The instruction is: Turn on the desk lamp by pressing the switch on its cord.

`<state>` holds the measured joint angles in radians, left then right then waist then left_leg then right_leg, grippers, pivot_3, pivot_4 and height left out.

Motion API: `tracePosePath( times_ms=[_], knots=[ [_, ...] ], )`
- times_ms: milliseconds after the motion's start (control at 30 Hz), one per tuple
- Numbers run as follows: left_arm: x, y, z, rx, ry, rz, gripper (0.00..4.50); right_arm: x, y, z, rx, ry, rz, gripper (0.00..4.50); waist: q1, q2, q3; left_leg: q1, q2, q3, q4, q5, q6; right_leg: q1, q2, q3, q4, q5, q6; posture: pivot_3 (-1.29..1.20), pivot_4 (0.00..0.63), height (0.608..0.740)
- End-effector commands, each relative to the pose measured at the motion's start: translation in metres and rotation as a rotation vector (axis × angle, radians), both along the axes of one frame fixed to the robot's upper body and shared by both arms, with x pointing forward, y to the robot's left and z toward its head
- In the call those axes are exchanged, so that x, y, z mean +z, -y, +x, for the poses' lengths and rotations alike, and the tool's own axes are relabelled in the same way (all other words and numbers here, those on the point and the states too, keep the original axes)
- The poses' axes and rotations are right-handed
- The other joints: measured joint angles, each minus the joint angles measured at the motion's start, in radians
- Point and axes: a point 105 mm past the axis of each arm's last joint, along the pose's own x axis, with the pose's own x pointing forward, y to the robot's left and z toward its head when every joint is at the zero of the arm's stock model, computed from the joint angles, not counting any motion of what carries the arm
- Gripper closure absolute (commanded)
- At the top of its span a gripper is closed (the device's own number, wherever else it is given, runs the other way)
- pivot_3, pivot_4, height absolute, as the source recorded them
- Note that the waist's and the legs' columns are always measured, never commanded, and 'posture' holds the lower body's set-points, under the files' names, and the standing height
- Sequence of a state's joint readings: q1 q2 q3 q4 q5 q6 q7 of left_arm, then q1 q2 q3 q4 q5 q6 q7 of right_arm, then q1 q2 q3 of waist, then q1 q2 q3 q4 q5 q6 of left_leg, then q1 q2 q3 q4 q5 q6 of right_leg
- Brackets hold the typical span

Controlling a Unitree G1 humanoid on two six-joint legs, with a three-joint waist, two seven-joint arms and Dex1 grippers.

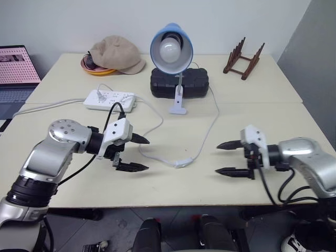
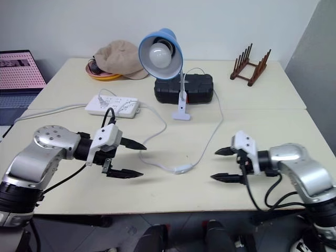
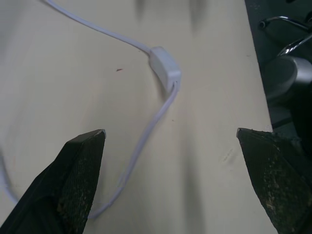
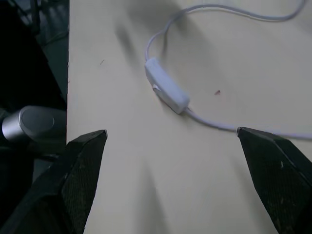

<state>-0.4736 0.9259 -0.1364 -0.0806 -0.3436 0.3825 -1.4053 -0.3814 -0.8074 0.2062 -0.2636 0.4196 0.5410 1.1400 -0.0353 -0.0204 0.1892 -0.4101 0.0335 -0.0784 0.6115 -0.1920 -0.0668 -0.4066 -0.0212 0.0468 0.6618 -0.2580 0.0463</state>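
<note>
A: What do you see on your left?

B: Your left pincer [image 1: 135, 153] hangs over the counter [image 1: 252, 113] with its fingers spread wide, grasping nothing. The power strip [image 1: 110, 100] lies beyond it.

A: And the switch?

B: The switch [image 1: 182, 163] lies flat on the counter between your two pincers, near the front edge, touched by neither. The cord [image 1: 214, 118] loops from it away to the desk lamp [image 1: 171, 50], which stands beyond both pincers.

A: The right side?

B: Your right pincer [image 1: 226, 158] points toward the switch, fingers released and wide, empty.

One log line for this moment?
left gripper: open | right gripper: open | switch: on table, between them, untouched | desk lamp: off
</note>
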Motion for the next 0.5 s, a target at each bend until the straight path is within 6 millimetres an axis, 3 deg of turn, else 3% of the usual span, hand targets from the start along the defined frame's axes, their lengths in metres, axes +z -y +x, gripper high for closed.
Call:
tracePosePath(
  times_ms=[33,233,500],
  knots=[
    [0.006,0.002,-0.001,-0.017,0.036,0.0,0.0,0.002,-0.014,0.014,0.048,0.095,-0.036,0.02,0.0,0.0,0.0,0.0,0.0,0.0,0.0,0.0,0.0,0.0,0.0,0.0,0.0,0.0,0.0,0.0,0.15,0.74],
    [0.011,0.012,-0.005,-0.023,0.041,-0.051,0.0,-0.005,-0.039,0.028,0.133,0.116,-0.042,0.02,0.0,0.0,0.0,-0.005,0.001,-0.001,0.0,0.0,0.0,-0.004,0.001,-0.002,0.001,0.002,0.005,0.0,0.15,0.74],
    [0.014,0.015,-0.011,-0.011,0.022,-0.087,0.0,-0.026,-0.046,0.031,0.248,0.145,-0.115,0.02,0.002,0.0,0.0,-0.005,0.001,-0.001,0.0,0.0,0.0,-0.004,0.001,-0.002,0.001,0.002,0.005,0.0,0.15,0.74]
  ],
)
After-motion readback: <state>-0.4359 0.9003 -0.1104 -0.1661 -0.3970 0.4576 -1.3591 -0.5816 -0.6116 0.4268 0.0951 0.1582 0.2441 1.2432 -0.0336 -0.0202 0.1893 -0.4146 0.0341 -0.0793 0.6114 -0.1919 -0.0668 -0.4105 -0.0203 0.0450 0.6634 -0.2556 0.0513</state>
